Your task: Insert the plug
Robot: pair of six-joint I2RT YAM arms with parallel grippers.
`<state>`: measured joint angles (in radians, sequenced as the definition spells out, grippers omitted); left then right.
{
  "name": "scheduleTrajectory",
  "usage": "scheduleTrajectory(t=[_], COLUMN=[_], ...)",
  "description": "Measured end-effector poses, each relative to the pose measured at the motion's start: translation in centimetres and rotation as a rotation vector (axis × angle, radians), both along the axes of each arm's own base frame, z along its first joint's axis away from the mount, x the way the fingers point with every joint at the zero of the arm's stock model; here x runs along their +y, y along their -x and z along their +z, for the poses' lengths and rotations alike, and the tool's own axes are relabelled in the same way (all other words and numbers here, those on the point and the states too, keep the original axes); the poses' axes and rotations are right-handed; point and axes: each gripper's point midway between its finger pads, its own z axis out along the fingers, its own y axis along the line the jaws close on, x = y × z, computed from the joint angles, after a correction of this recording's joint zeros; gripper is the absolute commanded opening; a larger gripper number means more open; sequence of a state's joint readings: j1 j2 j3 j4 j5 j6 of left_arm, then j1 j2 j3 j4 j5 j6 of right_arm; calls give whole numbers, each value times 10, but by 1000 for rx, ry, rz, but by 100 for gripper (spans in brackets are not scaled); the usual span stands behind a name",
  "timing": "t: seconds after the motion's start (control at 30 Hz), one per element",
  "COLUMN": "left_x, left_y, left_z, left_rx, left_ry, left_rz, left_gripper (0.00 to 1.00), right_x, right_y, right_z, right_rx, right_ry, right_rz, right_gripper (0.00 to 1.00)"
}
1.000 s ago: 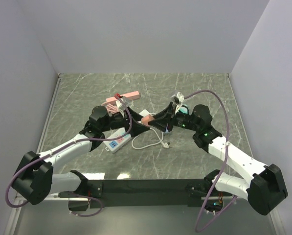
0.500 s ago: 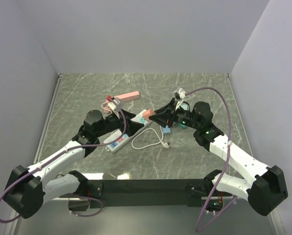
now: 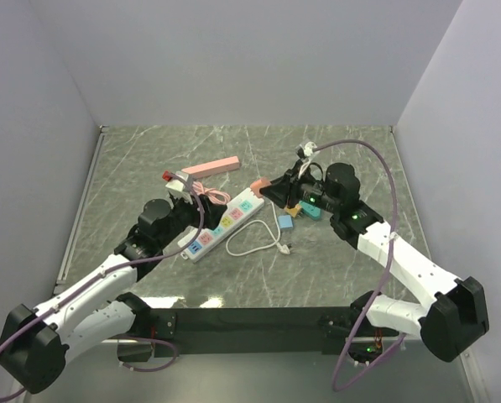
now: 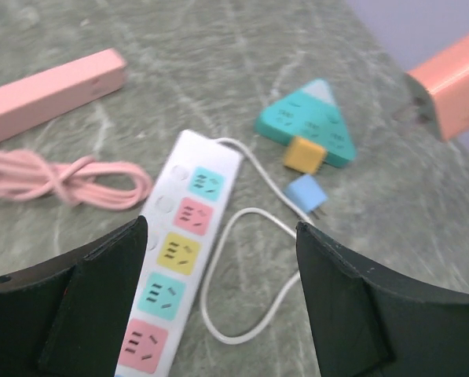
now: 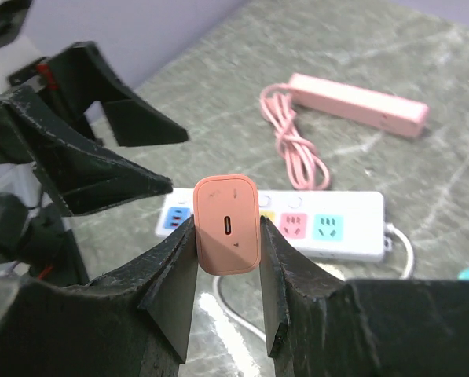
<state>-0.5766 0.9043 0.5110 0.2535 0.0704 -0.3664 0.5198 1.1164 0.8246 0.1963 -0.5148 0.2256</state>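
- Since a second ago: the left arm has drawn back toward its base and off the white power strip (image 3: 223, 225). The right arm has moved the plug toward the strip's far end.
- Left gripper (image 4: 222, 228): nearest of the two, jaws spread, nothing in them. It hovers above the strip's near half, touching nothing. Judged: backed off to leave the right arm room over the sockets.
- White power strip lies diagonally on the marble tabletop (image 3: 334, 143), its coloured socket faces up.
- White cable (image 3: 254, 248) loops just beside the strip. From these views I cannot tell whether it belongs to the strip or to the blue charger (image 4: 306, 194).
- Right gripper (image 5: 227, 236) is clamped on the salmon-pink plug (image 5: 227, 208), one finger on each flat side. The plug is held in the air near the strip's far end, not seated.
- The plug's port face is turned to the wrist camera. Judged: the prongs point away and down, ready for a socket.
- Prongs are blurred, so their alignment is unknown. Which socket sits beneath the plug is also unclear.
- Teal triangular adapter (image 4: 316, 126) has a yellow cube plug (image 4: 305, 155) touching its edge. Both are partly masked by the right arm from above.
- Farthest: the pink power strip (image 3: 210, 166), with its coiled pink cord (image 4: 61, 177) cut off at the left wrist frame's edge.
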Motion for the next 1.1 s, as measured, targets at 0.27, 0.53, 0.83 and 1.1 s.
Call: scheduleTrajectory(t=[0.27, 0.53, 0.83, 1.1], left_x=[18, 23, 39, 49], left_y=[-16, -20, -27, -23], left_z=[-38, -45, -51, -72], left_rx=[123, 155, 182, 233], left_ry=[-51, -40, -20, -22], left_rz=[154, 204, 263, 305], left_gripper=[82, 83, 83, 83], right_x=[21, 43, 58, 65], right_y=[-31, -35, -21, -41], right_z=[-36, -77, -110, -107], right_rx=[134, 224, 302, 368], right_ry=[180, 349, 440, 409], right_rz=[-105, -111, -61, -204], right_gripper=[0, 0, 0, 0])
